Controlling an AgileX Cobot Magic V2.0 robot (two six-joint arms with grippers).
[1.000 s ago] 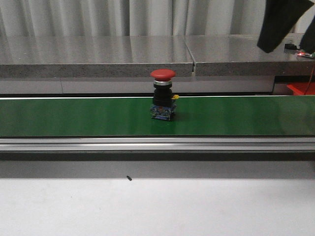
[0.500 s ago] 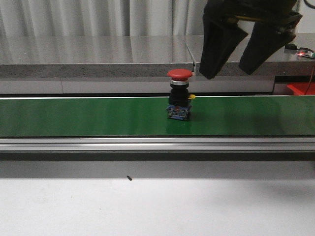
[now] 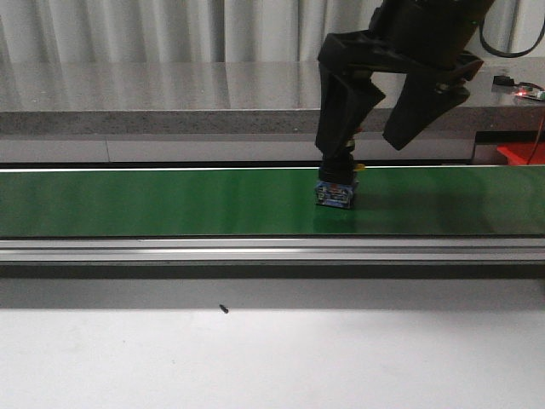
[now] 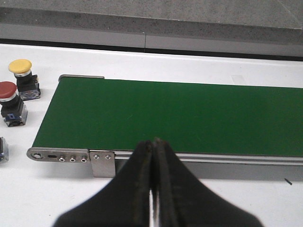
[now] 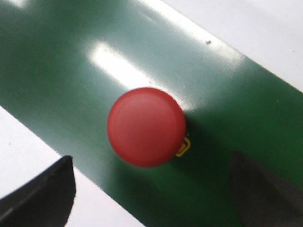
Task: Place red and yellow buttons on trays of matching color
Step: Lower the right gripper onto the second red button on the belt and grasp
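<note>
A red button stands upright on the green belt [image 3: 170, 203]. In the front view its blue base [image 3: 335, 193], black body and yellow tab show below my right gripper [image 3: 366, 150]. That gripper is open and hangs over the button, one finger in front of the cap. In the right wrist view the red cap [image 5: 146, 126] lies just ahead of the open gripper [image 5: 151, 198], with the fingers [image 5: 45, 198] wide apart either side. My left gripper [image 4: 154, 143] is shut and empty, before the belt's near rail. A yellow button [image 4: 21, 71] and another red button [image 4: 9, 101] stand on the white table beside the belt's end. The yellow tray is out of view.
A red-edged object [image 3: 520, 154], perhaps a tray, shows at the far right behind the belt. A grey stone ledge [image 3: 170, 98] runs behind the belt. The metal rail [image 3: 255, 249] borders the belt's front. Another small part [image 4: 2, 149] sits cut off near the buttons.
The red button has ridden rightwards along the belt. My right gripper has come down from the upper right and now hangs open over it.
</note>
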